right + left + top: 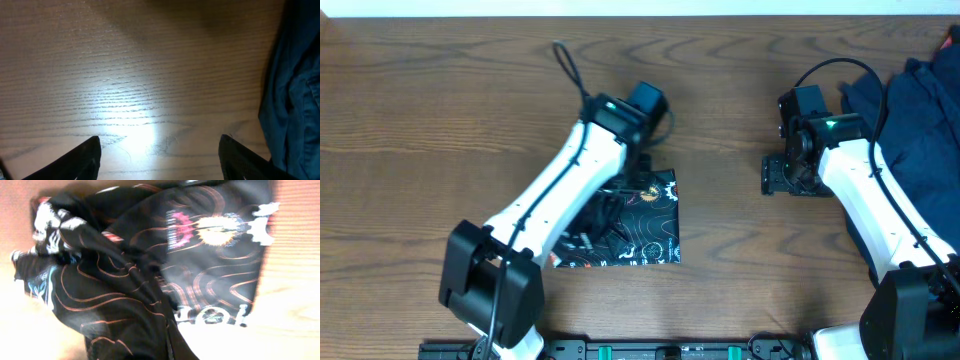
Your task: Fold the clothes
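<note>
Black jersey [655, 228] with orange lines lies folded but rumpled, centre-near; navy garments [920, 110] are heaped far right.

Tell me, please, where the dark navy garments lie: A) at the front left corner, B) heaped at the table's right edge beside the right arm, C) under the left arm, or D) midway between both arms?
B: the navy garments sit heaped at the far right, beside the right arm.
</note>
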